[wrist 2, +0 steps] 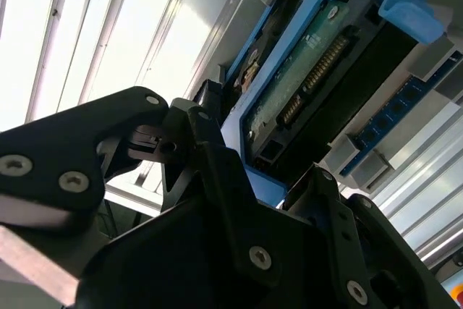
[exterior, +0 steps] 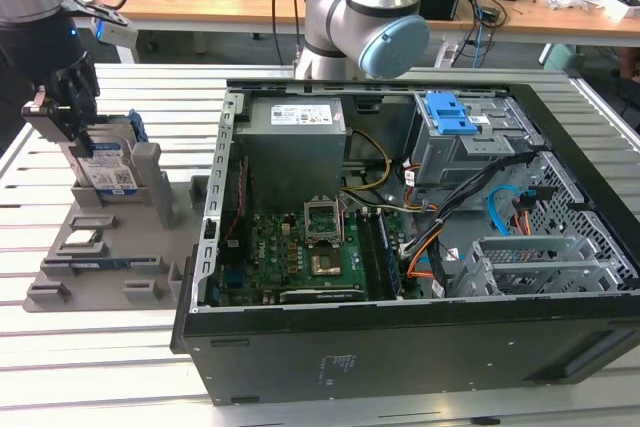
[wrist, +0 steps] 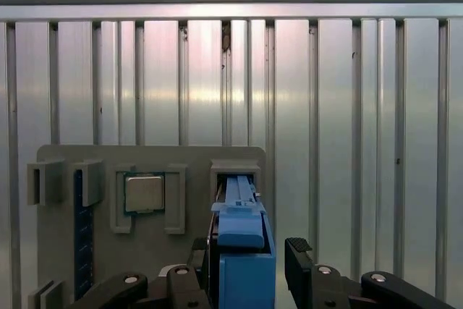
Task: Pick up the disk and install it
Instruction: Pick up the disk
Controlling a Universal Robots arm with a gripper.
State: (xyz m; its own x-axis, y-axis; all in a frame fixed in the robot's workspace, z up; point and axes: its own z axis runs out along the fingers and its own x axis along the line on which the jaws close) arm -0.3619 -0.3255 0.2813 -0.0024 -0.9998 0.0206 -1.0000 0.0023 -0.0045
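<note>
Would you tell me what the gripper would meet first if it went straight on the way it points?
Most likely the disk, standing on edge in the grey tray: in the first wrist view the gripper straddles it, fingers open either side. How near is unclear.

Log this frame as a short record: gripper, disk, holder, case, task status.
gripper: open, straddling the disk's upper end, a gap showing on one side
disk: upright in its slot in the grey holder, at the exterior view's left
chip: flat in the holder, beside the disk
computer case: open, apart from the holder
status: disk not yet lifted or installed
</note>
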